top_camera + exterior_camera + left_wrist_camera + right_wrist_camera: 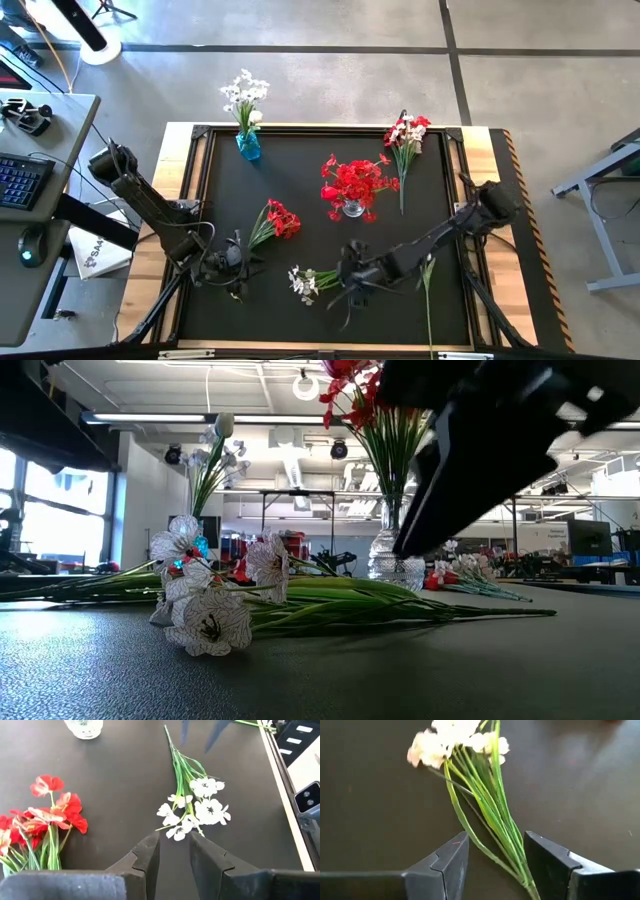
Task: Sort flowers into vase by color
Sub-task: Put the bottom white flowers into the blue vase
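A white-blossomed sprig (305, 283) lies flat on the black mat, blossoms toward the left and stems running right. My right gripper (495, 842) is open over those green stems (492, 815), one finger on either side, near the stem end. In the high view it (350, 283) sits just right of the blossoms. My left gripper (174, 840) is open and holds nothing; it hovers left of the white blossoms (197, 810). A red sprig (275, 220) lies beside it. White flowers stand in a blue vase (247, 143), and red ones in a clear vase (352, 205).
A mixed red-and-white bunch (405, 140) lies at the mat's far right. A lone green stem (428, 290) lies near the right edge, beneath my right arm. The mat has a raised wooden frame (150, 260). A desk with a keyboard (20, 180) stands to the left.
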Action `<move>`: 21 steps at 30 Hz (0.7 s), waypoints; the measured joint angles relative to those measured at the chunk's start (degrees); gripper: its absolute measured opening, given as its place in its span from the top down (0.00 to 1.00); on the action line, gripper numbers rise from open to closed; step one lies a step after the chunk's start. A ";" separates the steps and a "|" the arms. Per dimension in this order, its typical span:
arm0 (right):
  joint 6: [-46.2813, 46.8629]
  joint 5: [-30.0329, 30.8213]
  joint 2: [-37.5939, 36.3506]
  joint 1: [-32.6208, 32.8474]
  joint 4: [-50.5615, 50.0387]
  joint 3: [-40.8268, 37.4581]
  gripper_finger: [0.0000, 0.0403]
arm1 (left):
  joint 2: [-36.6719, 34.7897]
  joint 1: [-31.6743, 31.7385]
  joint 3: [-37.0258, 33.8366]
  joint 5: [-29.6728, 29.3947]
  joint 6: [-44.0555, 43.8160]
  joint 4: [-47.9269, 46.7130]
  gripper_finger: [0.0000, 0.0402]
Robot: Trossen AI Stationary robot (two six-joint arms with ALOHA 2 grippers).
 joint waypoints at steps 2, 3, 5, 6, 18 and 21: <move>-4.70 -3.05 0.38 -1.70 0.02 0.00 0.54 | 0.02 0.00 0.00 -0.15 1.03 0.18 0.78; -6.55 -4.55 0.61 -2.46 0.04 0.00 0.54 | 0.02 0.00 0.00 -0.27 1.51 0.24 0.78; -9.63 -6.77 0.96 -3.81 -0.22 0.00 0.56 | 0.02 0.22 0.00 -0.66 2.33 0.46 0.78; -10.58 -7.68 0.97 -4.41 -0.41 0.00 0.58 | 0.02 0.41 0.00 -0.77 2.38 0.46 0.78; -15.46 -13.67 4.83 -7.28 1.05 0.02 0.70 | 0.04 0.85 0.00 -0.93 2.38 0.92 0.78; -15.28 -13.79 5.54 -7.42 1.89 0.02 0.71 | 0.04 0.85 0.00 -1.70 2.40 0.96 0.78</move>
